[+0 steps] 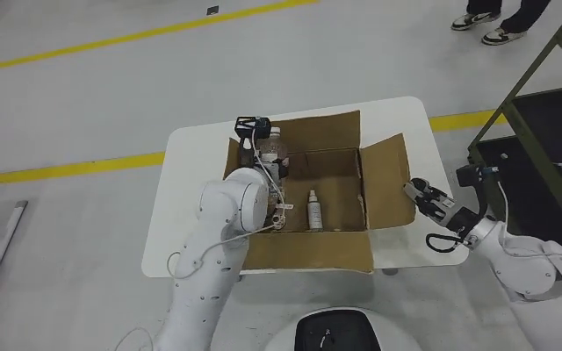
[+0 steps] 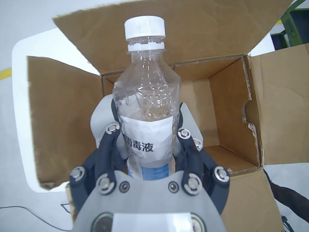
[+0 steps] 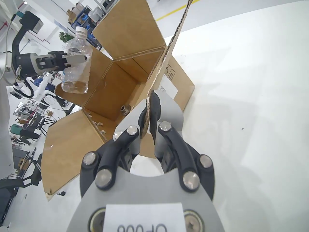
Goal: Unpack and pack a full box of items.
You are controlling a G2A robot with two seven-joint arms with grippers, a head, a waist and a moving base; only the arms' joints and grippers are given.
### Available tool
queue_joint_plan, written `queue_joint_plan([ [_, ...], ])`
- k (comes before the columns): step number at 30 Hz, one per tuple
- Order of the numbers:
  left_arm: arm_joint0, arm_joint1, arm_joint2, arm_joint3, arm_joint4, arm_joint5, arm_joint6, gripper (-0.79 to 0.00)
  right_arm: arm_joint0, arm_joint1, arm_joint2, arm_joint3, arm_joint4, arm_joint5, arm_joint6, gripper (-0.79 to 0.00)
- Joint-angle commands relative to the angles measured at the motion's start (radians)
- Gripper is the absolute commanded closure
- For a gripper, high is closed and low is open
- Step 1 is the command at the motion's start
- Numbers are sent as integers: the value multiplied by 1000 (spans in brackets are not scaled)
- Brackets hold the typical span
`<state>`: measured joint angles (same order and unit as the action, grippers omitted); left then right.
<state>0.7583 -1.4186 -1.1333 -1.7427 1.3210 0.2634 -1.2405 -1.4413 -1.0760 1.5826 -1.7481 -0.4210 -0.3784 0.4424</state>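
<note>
Left jaws clamp bottle (image 2: pixel 144 102); right jaws — box flap (image 1: pixel 391 180).

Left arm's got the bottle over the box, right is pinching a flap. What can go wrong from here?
1. The bottle is thin clear plastic, squeezed in the left gripper at its label; it may slip or tilt and fall onto the small spray bottle standing in the box.
2. The right gripper pinches the flap, whose edge looks ragged; a pull could rip it or drag the box.
</note>
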Motion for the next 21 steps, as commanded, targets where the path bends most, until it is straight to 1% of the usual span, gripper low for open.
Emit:
queue_joint_plan([
  [1,0,4,-25,-17,23,-5,-7,0,-4,2,13,-3,0,-1,-1,0],
  [9,2,17,-124,-81,97,-16,-30,0,-20,8,57,-19,-2,-1,13,0],
  [10,2,18,-136,-90,100,-17,-32,0,-22,9,61,-20,-3,0,15,-9],
  [11,2,19,-148,-96,107,-19,-35,0,-24,9,63,-22,-2,0,15,-123],
  [12,2,21,-162,-102,115,-18,-37,0,-26,9,65,-23,-2,1,15,-308],
  [13,4,21,-175,-107,112,-14,-39,0,-28,10,66,-24,-3,1,16,-369],
  [15,7,25,-197,-105,138,-14,-36,0,-32,10,70,-29,-2,2,12,-785],
  [21,7,25,-197,-105,138,-14,-36,0,-53,11,90,-87,-56,9,-42,-785],
])
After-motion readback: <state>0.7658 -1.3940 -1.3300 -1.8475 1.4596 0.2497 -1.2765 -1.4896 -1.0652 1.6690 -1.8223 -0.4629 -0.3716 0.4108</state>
